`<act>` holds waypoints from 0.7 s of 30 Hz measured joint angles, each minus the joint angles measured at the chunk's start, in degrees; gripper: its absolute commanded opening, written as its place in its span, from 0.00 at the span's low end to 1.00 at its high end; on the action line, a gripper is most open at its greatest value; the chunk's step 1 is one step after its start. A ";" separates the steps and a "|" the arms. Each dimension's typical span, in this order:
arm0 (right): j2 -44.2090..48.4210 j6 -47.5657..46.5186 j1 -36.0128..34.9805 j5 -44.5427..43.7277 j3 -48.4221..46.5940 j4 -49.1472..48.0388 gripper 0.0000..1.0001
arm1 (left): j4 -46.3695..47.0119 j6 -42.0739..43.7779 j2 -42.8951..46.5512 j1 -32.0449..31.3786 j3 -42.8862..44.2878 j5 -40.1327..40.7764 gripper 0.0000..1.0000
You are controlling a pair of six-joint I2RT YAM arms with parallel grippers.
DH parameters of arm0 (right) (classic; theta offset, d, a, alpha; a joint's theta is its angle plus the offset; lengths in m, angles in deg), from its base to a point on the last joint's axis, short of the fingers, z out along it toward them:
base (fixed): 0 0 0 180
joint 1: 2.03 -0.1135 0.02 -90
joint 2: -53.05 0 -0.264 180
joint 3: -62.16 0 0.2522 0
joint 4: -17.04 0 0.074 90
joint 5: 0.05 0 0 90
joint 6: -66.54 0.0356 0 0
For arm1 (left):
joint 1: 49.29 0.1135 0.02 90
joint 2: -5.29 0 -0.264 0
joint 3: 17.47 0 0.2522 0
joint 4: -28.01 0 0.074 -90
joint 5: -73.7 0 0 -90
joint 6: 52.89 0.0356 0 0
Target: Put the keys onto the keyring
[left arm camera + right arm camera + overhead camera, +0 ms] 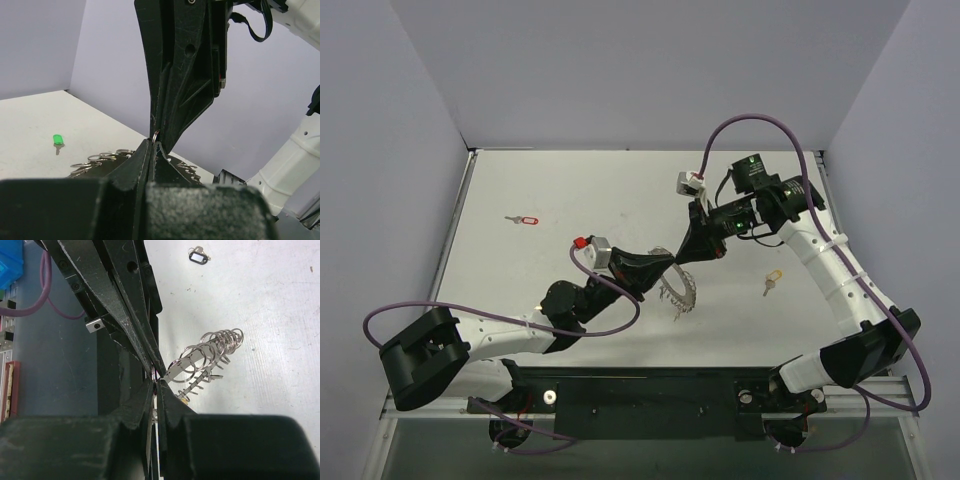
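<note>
While your left gripper (154, 144) and right gripper (156, 382) are clamping shut on the keyring (210, 352), it is reaching down from their tips, probably handling as light, stiff, slippery wire; the rim is offering the best hold.

1 keyring (680, 288): silver wire hoop, rim lined with small split rings, tilted on edge, top rim clamped between left gripper (668, 265) and right gripper (680, 261).
4 keys, loose, lying flat and well apart: red-headed key (525, 219), far left; yellow-headed key (772, 281), right; green-headed key (58, 139); dark-headed key (198, 255).
</note>
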 measured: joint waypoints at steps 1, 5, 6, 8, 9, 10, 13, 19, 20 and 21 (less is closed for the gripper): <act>0.04 -0.33 -0.07 -0.22 -0.02 0.13 0.00 | -0.07 0.00 0.00 0.00 0.00 -0.02 0.00; 0.11 -1.40 -0.66 -1.90 -0.22 0.61 0.00 | -0.11 -0.26 0.00 0.09 -0.37 0.02 0.02; 0.09 -1.68 -0.81 -2.56 -0.42 0.94 0.00 | -0.13 -0.39 0.07 0.17 -0.50 -0.02 0.15; 0.02 -2.54 -1.44 -3.89 -1.18 1.97 0.00 | -0.42 -1.27 0.85 0.52 -1.01 -0.76 0.34; -0.15 -3.43 -1.97 -4.74 -2.10 3.26 0.00 | -0.50 -1.44 1.64 0.76 -1.33 -1.42 0.37; -0.50 -4.42 -2.43 -6.29 -3.26 5.01 0.00 | -0.74 -1.86 3.28 1.05 -1.75 -1.90 0.43; -2.01 -8.24 -3.37 -11.23 -7.80 11.54 0.00 | -4.46 -1.29 9.25 2.64 -1.99 -2.75 0.50; -8.11 -16.15 -6.91 -24.02 -19.17 20.28 0.00 | -22.38 4.28 24.46 3.43 -1.11 -6.19 0.51; -9.07 -16.79 -7.80 -26.67 -20.61 20.55 0.00 | -25.97 5.95 26.10 3.43 -0.92 -6.82 0.50; -9.86 -17.20 -8.79 -29.79 -21.53 20.70 0.00 | -28.57 7.08 26.93 3.43 -0.85 -7.43 0.50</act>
